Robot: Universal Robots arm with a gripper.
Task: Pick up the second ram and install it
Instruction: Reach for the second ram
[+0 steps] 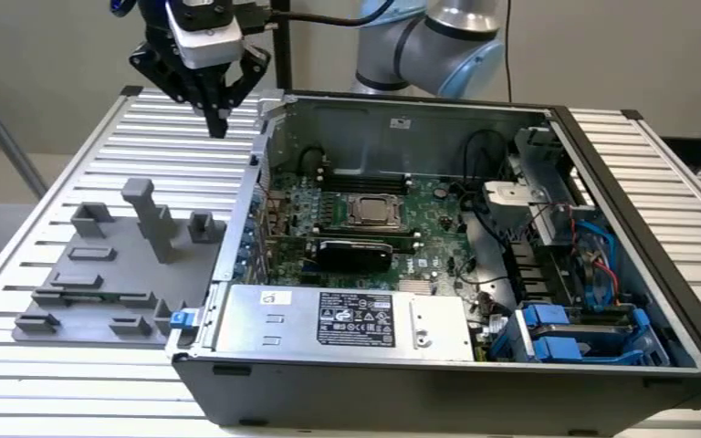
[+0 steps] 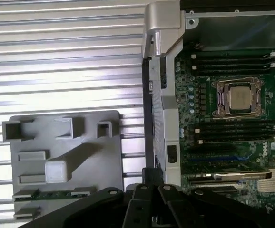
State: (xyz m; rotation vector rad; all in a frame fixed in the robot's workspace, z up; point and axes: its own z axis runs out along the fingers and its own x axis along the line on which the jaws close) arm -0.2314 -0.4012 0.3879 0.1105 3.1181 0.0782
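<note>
While the fingers hang pressed together and empty above the slatted counter, the second ram sits well apart from them. It rests low in a slot of the grey holder, on the side of the fingers away from the open computer case and its motherboard. The stick is probably light, thin and stiff, yet fragile. Its chips and edge contacts should not be squeezed. The safest hold looks to be across its flat faces near mid-length, gripped gently and squarely.
</note>
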